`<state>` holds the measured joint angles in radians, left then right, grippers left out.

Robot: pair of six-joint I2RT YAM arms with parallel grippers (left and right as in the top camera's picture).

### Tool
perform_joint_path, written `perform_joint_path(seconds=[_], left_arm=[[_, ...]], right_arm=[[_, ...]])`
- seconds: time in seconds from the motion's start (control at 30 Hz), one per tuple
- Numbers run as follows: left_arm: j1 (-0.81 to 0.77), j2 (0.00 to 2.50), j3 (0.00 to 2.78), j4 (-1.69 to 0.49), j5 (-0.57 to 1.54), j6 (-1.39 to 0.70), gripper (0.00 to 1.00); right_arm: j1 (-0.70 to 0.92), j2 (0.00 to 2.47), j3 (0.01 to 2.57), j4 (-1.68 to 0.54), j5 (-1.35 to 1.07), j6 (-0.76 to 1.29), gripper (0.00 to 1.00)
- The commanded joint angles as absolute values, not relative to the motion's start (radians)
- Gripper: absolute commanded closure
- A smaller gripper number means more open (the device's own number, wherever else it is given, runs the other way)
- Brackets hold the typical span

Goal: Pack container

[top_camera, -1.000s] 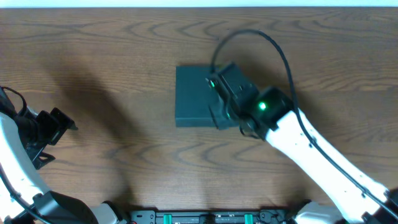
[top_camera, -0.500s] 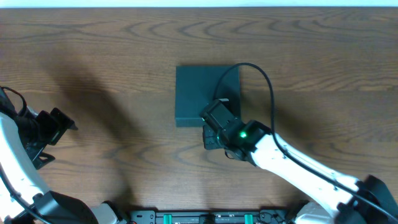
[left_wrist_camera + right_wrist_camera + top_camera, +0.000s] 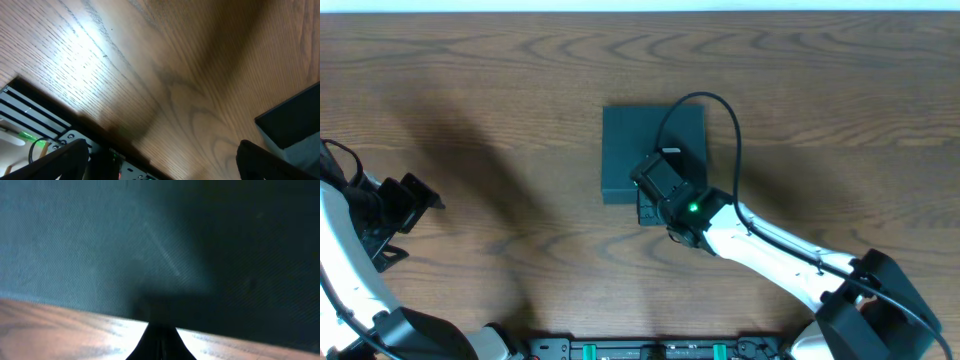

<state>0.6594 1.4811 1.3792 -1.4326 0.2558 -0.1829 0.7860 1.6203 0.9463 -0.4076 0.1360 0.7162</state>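
Note:
The container (image 3: 630,150) is a dark teal square box lying shut in the middle of the table. My right gripper (image 3: 648,206) is at its near edge, low to the table. In the right wrist view the box's teal surface (image 3: 125,245) fills most of the frame, and my right gripper (image 3: 160,335) is shut with nothing between its fingers, its tips against the box's lower edge. My left gripper (image 3: 420,195) hovers far to the left, well apart from the box. It (image 3: 165,162) stands wide open and empty, with a dark corner of the container (image 3: 295,117) at the right edge of its view.
The wooden table (image 3: 500,90) surrounds the box. A rack of electronics (image 3: 650,350) runs along the table's front edge and shows in the left wrist view (image 3: 60,135). The right arm's black cable (image 3: 715,110) loops over the box.
My right gripper has moved from above the box's right part toward me and to the left, down to the box's near edge. It stayed shut. The left arm has not moved.

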Motion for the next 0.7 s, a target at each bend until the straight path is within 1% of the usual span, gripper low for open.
perform_joint_path(seconds=[0.0, 0.23, 0.67], left_arm=[[0.663, 1.478, 1.390, -1.436, 0.252, -0.183, 0.05], [0.663, 1.478, 1.390, -1.435, 0.252, -0.183, 0.05], [0.663, 1.478, 1.390, -1.435, 0.252, -0.183, 0.05]], right_arm=[[0.765, 1.635, 0.943, -0.390, 0.207, 0.729, 0.99], [0.760, 1.680, 0.943, -0.311, 0.210, 0.728, 0.99], [0.754, 1.681, 0.943, -0.284, 0.255, 0.717, 0.98]])
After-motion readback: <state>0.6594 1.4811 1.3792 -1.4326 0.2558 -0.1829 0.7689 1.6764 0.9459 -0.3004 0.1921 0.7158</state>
